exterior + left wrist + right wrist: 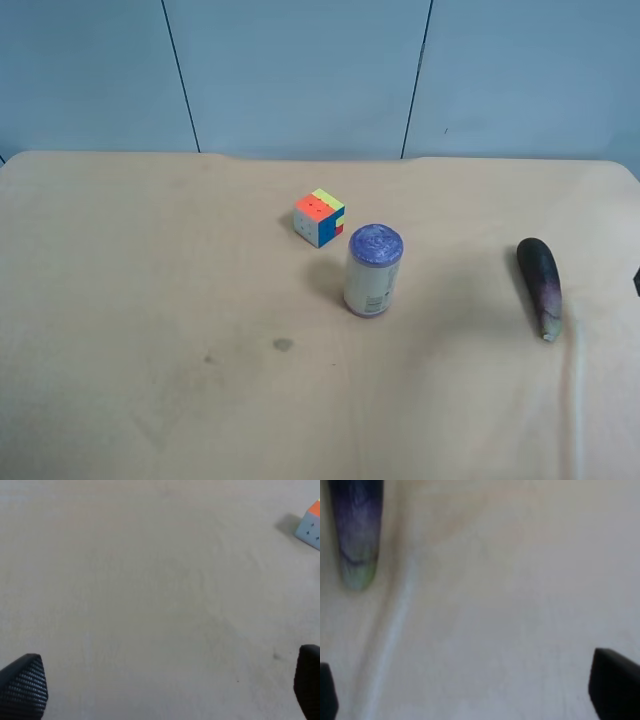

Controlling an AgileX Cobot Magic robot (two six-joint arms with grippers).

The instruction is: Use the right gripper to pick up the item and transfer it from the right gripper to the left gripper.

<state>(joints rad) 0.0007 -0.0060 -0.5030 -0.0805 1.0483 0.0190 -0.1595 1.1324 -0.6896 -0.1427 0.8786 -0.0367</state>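
Slippage is the likely trouble: the eggplant (540,287) is slim and rounded, so a pinch near its tapered stem end could squirt it out or roll it. It lies by the exterior view's right edge, well apart from the can (373,270). The right gripper (470,690) is spread wide, empty, eggplant outside its jaws; the left gripper (165,690) likewise spread and empty

right wrist view all soft and smeary. eggplant (356,530) runs off edge, only blurry stem end shows. right gripper (470,692): just two dark fingertip corners in frame, rest cropped. same deal for left gripper (165,685). cube (311,524) sliced by edge in left wrist view. can (372,272) label too small to read from high camera.
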